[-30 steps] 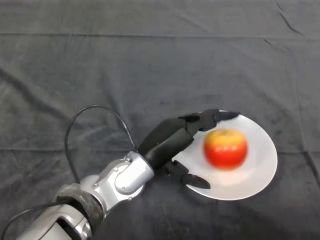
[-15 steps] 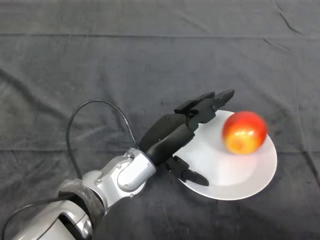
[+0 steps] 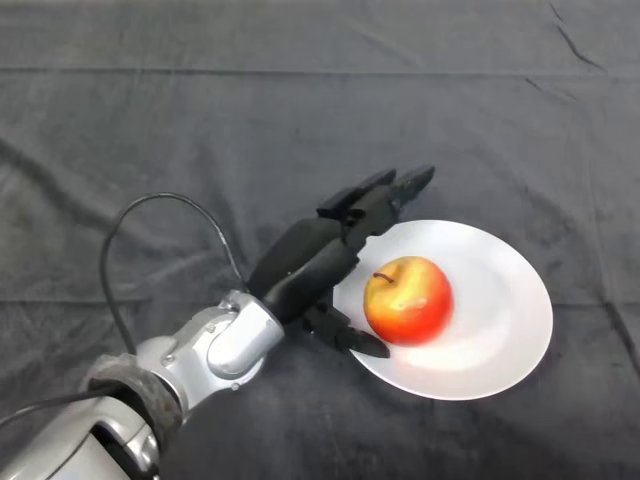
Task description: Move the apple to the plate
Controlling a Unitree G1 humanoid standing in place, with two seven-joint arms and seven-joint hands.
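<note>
The apple (image 3: 407,299) was rolling near the far rim a moment ago, and now it sits on the left side of the white plate (image 3: 500,330). The black hand (image 3: 320,262) has pulled back a little, its fingers apart, holding nothing. The job looks done

Red-yellow apple (image 3: 407,299), white plate (image 3: 500,320), black hand (image 3: 315,258), dark cloth (image 3: 300,100)
</note>
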